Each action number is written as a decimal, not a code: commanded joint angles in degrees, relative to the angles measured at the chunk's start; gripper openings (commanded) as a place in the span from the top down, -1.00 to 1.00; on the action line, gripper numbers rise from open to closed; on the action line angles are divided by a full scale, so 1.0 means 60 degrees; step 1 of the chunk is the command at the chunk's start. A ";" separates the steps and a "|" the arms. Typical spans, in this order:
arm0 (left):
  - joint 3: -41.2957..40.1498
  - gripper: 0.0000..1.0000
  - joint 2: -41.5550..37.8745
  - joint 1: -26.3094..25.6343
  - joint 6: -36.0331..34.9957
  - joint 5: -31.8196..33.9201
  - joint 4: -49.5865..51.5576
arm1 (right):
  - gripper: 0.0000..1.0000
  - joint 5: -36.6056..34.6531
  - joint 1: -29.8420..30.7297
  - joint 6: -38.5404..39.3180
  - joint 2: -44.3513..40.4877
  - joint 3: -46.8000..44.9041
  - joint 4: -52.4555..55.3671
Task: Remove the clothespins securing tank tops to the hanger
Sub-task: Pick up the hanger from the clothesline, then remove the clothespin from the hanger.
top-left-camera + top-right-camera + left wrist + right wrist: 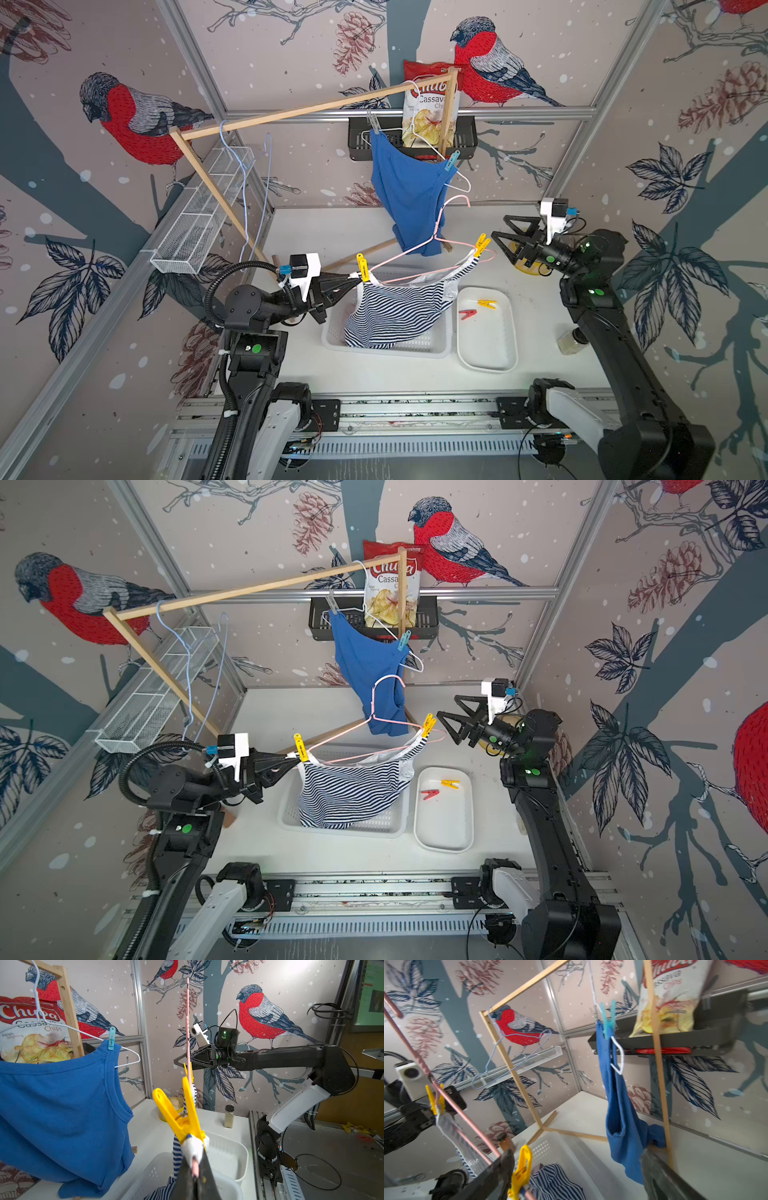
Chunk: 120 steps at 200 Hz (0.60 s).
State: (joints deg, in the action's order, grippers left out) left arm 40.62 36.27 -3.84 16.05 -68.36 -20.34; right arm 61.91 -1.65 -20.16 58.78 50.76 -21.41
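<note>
In both top views your left hand (353,283) is clamped on one end of the pink hanger (409,250). It holds the hanger clear of the wooden rack (307,110), so the striped tank top (395,311) droops into the white basket (334,336) on the bench. The left-end yellow clothespin (363,266) sits just beside those fingertips, and the right-end yellow clothespin (428,725) pins the other strap. Your right hand (447,706) stands wide open and empty, its tips just beside that pin. A red clothespin (467,313) and a loose yellow clothespin (487,304) lie in the white tray (486,357). The blue tank top (409,195) hangs on the rack from a white hanger (461,178), under a grey clothespin (374,123) and a teal clothespin (452,161). I judge you are mid-task, working on the striped top. In the left wrist view the fingers (207,1184) pinch hanger wire and white trim together right under the left-end pin (182,1113). In the right wrist view the right-end pin (521,1167) stands just inside one finger (496,1176), with the other finger (664,1182) well apart; I cannot tell whether anything touches. The next move calls for centring the pin's tails between the jaws, squeezing them to open the spring, and drawing it off while the left hand holds steady.
</note>
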 commanded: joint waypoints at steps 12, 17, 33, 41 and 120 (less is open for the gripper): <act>0.0537 1.00 0.0384 -0.0195 -0.0647 -0.0462 -0.0037 | -0.83 0.2453 -0.0038 0.0300 0.0120 0.0096 -0.1000; 0.0714 1.00 0.0532 -0.0217 -0.0808 -0.0543 0.0288 | -0.81 0.2535 -0.0046 0.0411 0.0085 0.0127 -0.0929; 0.1141 1.00 0.0928 -0.0323 -0.1373 -0.0822 0.1218 | -0.76 0.3009 -0.0047 0.0875 -0.0003 0.0244 -0.0638; 0.1207 1.00 0.1005 -0.0356 -0.1430 -0.0901 0.1323 | -0.75 0.3192 -0.0047 0.1194 -0.0048 0.0350 -0.0285; 0.1461 1.00 0.1114 -0.0444 -0.1646 -0.1341 0.1566 | -0.50 0.5383 -0.0646 0.8681 0.0996 0.2476 0.8039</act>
State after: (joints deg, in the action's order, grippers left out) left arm 48.07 42.61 -6.24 7.90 -74.89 -11.07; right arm 87.11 -5.32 22.17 64.34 65.56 16.58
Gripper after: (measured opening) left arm 0.050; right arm 0.738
